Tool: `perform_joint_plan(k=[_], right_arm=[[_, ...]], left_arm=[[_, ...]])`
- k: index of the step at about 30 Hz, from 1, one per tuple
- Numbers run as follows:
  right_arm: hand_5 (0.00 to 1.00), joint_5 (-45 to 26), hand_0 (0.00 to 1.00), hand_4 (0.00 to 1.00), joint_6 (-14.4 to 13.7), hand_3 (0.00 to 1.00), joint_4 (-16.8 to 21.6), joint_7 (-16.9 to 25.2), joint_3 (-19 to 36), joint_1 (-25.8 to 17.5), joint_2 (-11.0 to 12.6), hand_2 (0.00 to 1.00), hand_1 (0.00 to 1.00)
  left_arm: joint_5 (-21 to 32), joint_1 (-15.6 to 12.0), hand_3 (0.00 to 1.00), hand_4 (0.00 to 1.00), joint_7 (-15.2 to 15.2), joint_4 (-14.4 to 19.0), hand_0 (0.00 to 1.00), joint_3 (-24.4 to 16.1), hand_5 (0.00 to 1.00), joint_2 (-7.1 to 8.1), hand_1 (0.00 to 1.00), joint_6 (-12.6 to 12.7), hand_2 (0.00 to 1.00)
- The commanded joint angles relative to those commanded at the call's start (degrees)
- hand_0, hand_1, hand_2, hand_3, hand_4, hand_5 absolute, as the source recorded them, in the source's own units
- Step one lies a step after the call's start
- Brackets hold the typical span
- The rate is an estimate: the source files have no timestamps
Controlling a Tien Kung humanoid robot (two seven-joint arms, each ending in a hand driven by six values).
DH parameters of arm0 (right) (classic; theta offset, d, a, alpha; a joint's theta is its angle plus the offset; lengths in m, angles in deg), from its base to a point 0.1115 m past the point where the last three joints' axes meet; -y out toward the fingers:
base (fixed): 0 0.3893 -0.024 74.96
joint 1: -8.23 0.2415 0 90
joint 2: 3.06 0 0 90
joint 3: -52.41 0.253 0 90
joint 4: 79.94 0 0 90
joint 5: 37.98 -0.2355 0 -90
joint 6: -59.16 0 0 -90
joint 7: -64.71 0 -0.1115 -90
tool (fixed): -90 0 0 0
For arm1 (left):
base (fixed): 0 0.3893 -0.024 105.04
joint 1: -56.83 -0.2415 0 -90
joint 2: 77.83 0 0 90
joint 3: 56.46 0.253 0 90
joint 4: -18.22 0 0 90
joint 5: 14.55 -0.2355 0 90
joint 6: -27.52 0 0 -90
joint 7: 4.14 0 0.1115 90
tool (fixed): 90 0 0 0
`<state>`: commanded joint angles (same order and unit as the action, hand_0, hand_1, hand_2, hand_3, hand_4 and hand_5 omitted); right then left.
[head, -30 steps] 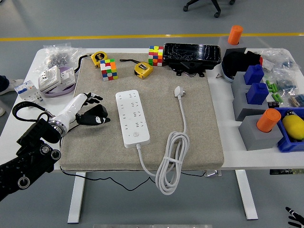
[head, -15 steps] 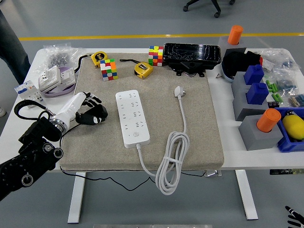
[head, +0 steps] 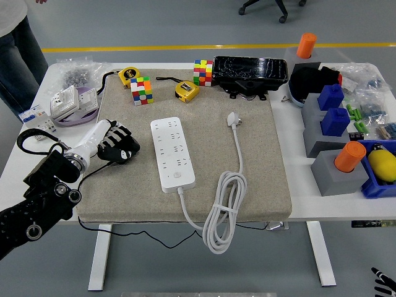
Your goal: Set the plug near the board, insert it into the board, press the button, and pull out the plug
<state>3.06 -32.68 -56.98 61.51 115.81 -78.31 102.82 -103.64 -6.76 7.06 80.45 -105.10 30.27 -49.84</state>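
Clutter round the mat (head: 260,161)
2 cubes (head: 141,90) (head: 202,72) & 2 yellow tapes (head: 129,75) (head: 186,90) at far edge, black tray (head: 250,72) beside; blue blocks (head: 334,108), orange cylinders (head: 350,156) (head: 305,44) at right; a person (head: 21,49) at top left.

One view only — a head camera set high on the robot's side, facing forward and down over the tabletop (head: 291,204). It stands far enough back to take in the whole width, floor showing beyond at 12 o'clock and below the near edge at 6 o'clock — the left arm enters from 8 o'clock.
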Motion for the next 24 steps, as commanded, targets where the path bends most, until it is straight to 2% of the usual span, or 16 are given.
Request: perform_joint_plan(k=[8,12,17,24], right_arm=[[0.509,0.00,0.659,0.912,-0.06,0.558,0.02,0.06,-0.03,-0.08,0.06,0.665,0.665],[0.510,-0.04,0.657,0.912,-0.08,0.558,0.09,0.11,-0.16,-0.13,0.12,0.663,0.666],[0.509,-0.11,0.658,0.912,-0.10,0.558,0.10,0.16,-0.20,-0.03,0.15,0.663,0.665],[0.509,-0.20,0.655,0.912,-0.09,0.558,0.04,0.14,-0.44,0.00,0.33,0.664,0.665]], left_arm=[[0.14,0.00,0.567,0.780,-2.19,2.96,0.357,-0.67,0.002,0.15,0.409,0.33,0.523],[1.45,0.51,0.566,0.784,-5.39,4.42,0.360,-0.08,0.002,0.26,0.406,0.22,0.524],[2.34,2.24,0.566,0.793,-9.98,4.37,0.355,2.88,0.002,0.70,0.407,-0.52,0.524],[1.34,4.22,0.566,0.791,-12.23,2.91,0.360,5.75,0.002,1.09,0.408,-1.09,0.524]])
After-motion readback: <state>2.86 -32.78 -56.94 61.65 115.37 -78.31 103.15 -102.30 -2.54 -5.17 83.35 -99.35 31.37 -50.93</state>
